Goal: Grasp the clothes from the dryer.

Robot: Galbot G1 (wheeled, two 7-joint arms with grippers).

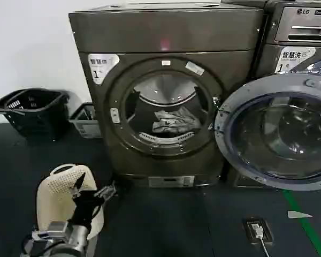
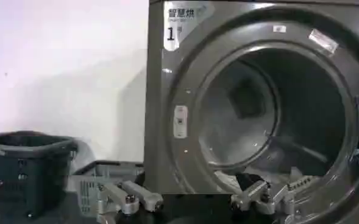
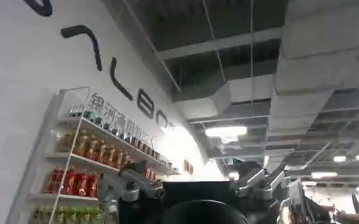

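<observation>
The dryer (image 1: pixel 166 32) stands in the middle of the head view, a dark bronze-grey machine with a "1" sticker. Its glass door (image 1: pixel 278 131) is swung open to the right. The clothes (image 1: pixel 174 121), a small light grey and white bundle, lie at the bottom of the drum. My left gripper (image 1: pixel 96 186) hangs low in front of the dryer, left of the porthole and well short of it, open and empty. In the left wrist view the left gripper (image 2: pixel 194 198) faces the dryer (image 2: pixel 161 122), and a bit of the clothes (image 2: pixel 227 180) shows past the rim. My right gripper (image 3: pixel 194 185) is open, held aside and tilted up toward a ceiling.
A black basket (image 1: pixel 29 107) and a small grey crate (image 1: pixel 85 120) sit by the wall on the left. A white perforated basket (image 1: pixel 61 195) stands under my left arm. An LG machine (image 1: pixel 302 32) is at the right, with a floor socket (image 1: pixel 257 230) and a green line (image 1: pixel 305 225) below.
</observation>
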